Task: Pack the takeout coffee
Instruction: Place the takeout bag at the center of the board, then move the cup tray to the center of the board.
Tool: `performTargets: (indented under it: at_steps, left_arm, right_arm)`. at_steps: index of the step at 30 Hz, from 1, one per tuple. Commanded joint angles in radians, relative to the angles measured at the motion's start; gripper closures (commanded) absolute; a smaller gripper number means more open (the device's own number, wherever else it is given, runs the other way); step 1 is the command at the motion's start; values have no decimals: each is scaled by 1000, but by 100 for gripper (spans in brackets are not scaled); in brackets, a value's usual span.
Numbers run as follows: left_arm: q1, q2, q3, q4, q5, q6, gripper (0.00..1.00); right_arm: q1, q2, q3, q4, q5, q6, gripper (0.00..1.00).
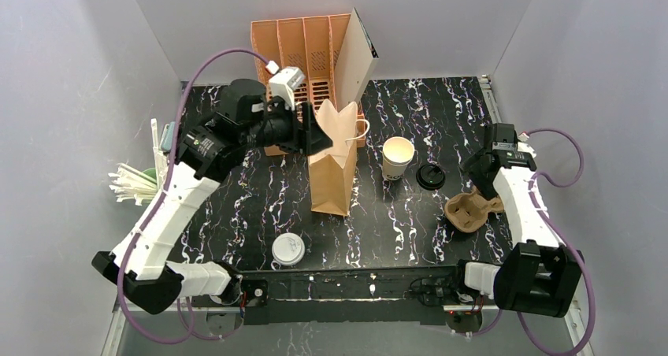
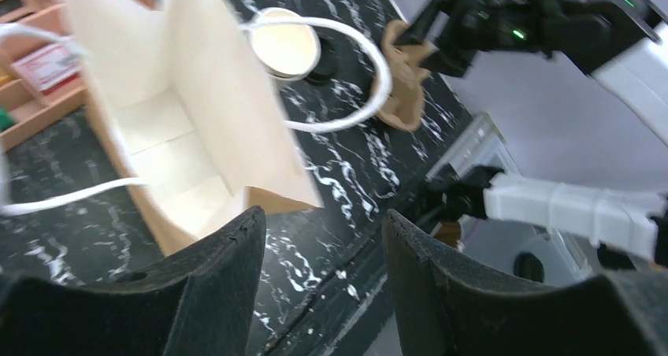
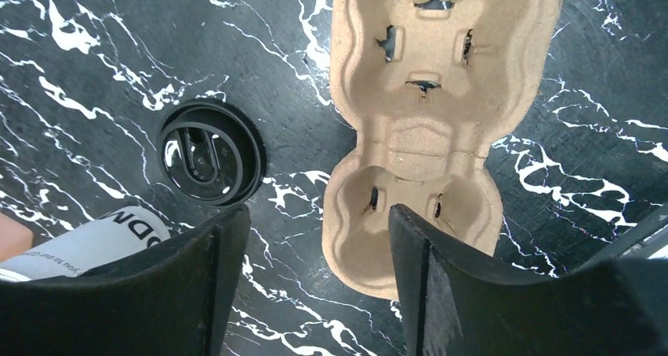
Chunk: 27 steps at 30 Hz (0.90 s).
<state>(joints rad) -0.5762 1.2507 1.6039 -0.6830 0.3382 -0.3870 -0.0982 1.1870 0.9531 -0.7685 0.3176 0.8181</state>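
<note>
The right end effector (image 3: 315, 222) hangs with its fingers apart and nothing between them, directly above the moulded brown pulp cup carrier (image 3: 429, 127), which has two wells. Just to its left on the black marbled desk (image 1: 410, 238) lies the black round plastic lid (image 3: 211, 161), flat. Beyond the lid, further left towards the middle of the desk, stands the small white paper cup (image 1: 398, 157). It is uncovered, with its long axis upright and its mouth facing up, close beside the lid but apart from it.

The left end effector (image 2: 323, 222) is also spread and empty. It is poised at the upper edge of the brown paper bag (image 1: 331, 167), which stands open on the far side of the cup from the right arm. Because the bag stands between the left arm and the cup, the right arm looks the nearer one to both lid and cup. A sideways reach to the left would probably meet the lid first.

Counted:
- one cup
- one black lid
- one carrier
- one bag
- one flat white round lid (image 1: 288, 249) near the front edge
- one green cup of white straws (image 1: 138, 184) at the left side
</note>
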Motion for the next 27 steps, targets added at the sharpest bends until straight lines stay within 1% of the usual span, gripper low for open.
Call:
performTargets:
  at_steps: [1, 5, 7, 9, 12, 14, 19, 23, 27]
  left_arm:
    - [-135, -32, 5, 51, -2, 5, 46]
    - [-268, 19, 13, 74, -77, 6, 47]
    - [-345, 49, 18, 88, -120, 14, 47]
    - [-415, 83, 36, 92, -158, 19, 47]
    - [-517, 131, 56, 96, -206, 18, 48]
    - [-565, 155, 53, 106, -232, 19, 48]
    - [-607, 193, 8, 141, -261, 25, 49]
    - [-615, 193, -53, 169, -260, 17, 50]
    - [-617, 161, -130, 196, -275, 4, 50]
  right_arm:
    - [-3, 42, 7, 18, -1, -17, 30]
    - [-3, 83, 21, 23, 87, -18, 38]
    - [-2, 88, -1, 55, 131, -15, 41]
    - [-3, 103, -16, 88, 162, -20, 43]
    - [-3, 143, -22, 92, 199, -22, 44]
    - [-3, 169, -25, 101, 216, -24, 45]
    - [-2, 223, -51, 162, 239, -54, 46]
    - [-2, 266, -53, 193, 175, -74, 54]
    - [-3, 259, -48, 176, 78, -75, 67]
